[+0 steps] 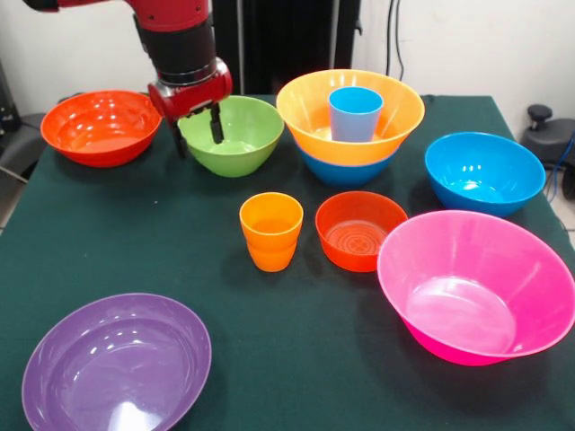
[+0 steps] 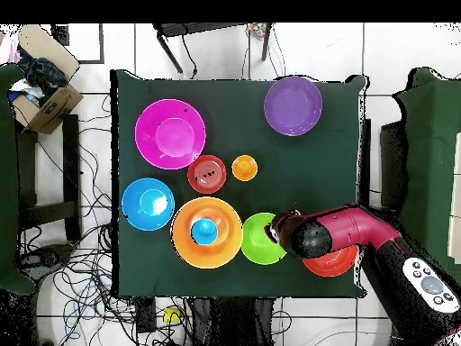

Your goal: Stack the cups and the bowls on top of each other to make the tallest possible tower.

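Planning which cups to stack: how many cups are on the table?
2: a light blue cup standing inside the orange bowl, and an orange cup mid-table; it may be several nested.

Every bowl looks like smooth, glossy plastic catching window glare: the purple bowl (image 1: 117, 364) at lower left shows broad white reflections, the pink bowl (image 1: 476, 283) at lower right a soft sheen, and the small red bowl (image 1: 359, 229) at centre has fine moulded rings on its floor. The orange cup (image 1: 270, 230) and blue cup (image 1: 355, 112) share the same shiny finish. The surface (image 1: 296, 359) is covered in matt dark green cloth, finely textured, with no glare. The arm (image 1: 184, 40) at upper left has a glossy red shell over matt black parts. In the overhead view, a cardboard box (image 2: 40, 77) sits upper left.
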Controlling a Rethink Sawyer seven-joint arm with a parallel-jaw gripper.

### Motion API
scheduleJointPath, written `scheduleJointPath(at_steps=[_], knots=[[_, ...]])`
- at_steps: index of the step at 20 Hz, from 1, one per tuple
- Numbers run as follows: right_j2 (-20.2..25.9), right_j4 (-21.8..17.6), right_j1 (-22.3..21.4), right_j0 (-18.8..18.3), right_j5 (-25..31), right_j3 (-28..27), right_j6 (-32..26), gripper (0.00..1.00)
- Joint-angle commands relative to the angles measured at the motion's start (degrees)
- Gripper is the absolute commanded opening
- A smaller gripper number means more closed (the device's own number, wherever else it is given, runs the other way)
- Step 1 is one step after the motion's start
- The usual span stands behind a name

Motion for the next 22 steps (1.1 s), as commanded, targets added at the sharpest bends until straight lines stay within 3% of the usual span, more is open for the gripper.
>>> scheduleJointPath(at_steps=[1, 14, 22], knots=[[-4.49, -5.29, 4.7, 3.98, -4.69, 0.09, -0.38, 1.0], [-5.73, -4.87, 4.98, 3.9, -5.78, -0.62, -2.52, 1.0], [-7.01, -6.97, 8.97, 3.74, -8.73, -3.26, -3.23, 1.0]])
